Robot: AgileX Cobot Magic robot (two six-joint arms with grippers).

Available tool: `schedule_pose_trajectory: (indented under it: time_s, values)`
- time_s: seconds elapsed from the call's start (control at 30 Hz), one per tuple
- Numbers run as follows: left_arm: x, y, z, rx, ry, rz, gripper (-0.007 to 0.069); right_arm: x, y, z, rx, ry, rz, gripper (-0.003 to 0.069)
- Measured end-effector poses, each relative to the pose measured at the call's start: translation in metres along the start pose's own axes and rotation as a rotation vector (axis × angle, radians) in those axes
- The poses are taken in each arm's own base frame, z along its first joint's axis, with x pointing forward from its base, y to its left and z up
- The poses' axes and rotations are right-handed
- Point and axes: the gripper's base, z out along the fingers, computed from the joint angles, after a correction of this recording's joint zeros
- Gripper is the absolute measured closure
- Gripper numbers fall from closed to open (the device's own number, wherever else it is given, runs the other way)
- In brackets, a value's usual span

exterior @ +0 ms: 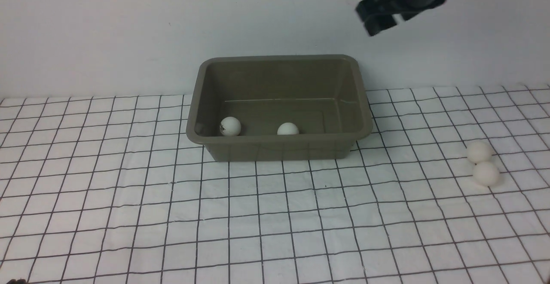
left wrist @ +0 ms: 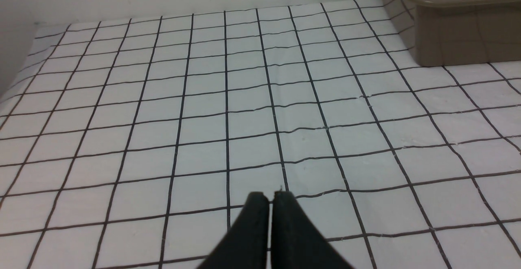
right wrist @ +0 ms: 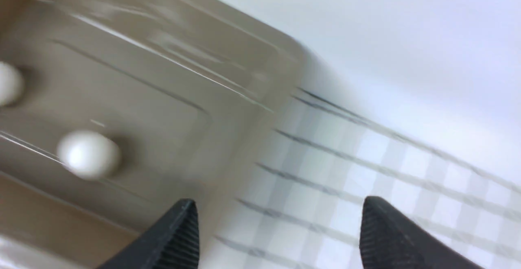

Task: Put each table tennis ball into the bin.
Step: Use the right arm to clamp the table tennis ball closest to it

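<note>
**Right gripper** (right wrist: 280,204) — fingers (right wrist: 179,236) spread wide with nothing between them. In the front view it hangs in the air, above and to the right of the far right corner of the bin (exterior: 279,151). Its wrist view is motion-blurred and looks down on one corner of the bin and the grid cloth (exterior: 275,215) beside it.

**Left gripper** (left wrist: 270,197) — its dark tips are pressed together and hold nothing. It sits low over the grid cloth, with a corner of the bin in sight.

**Bin** — the olive-brown tub stands upright on the cloth, close to the white wall (exterior: 129,30). Two table tennis balls lie inside against the near wall:
- the marked ball (exterior: 230,126) at the near left corner;
- the plain ball (exterior: 288,129) about midway along that wall.

**Outside the bin** — two more white balls rest on the cloth to the right, well apart from the tub. The far ball (exterior: 479,151) and the near ball (exterior: 486,173) touch one another.
</note>
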Motion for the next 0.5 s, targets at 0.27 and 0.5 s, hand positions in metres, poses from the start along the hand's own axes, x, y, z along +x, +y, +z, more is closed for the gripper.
schedule_pose_trajectory:
  time_s: [0.27,0.5]
  values:
    - [0.000,0.000,0.000,0.000,0.000,0.000,0.0629,0.074,-0.070,-0.027,0.076,0.182,0.163,0.0176]
    - [0.000,0.000,0.000,0.000,0.000,0.000,0.0629,0.128,-0.087,0.000,0.058,0.339,0.252,0.0176]
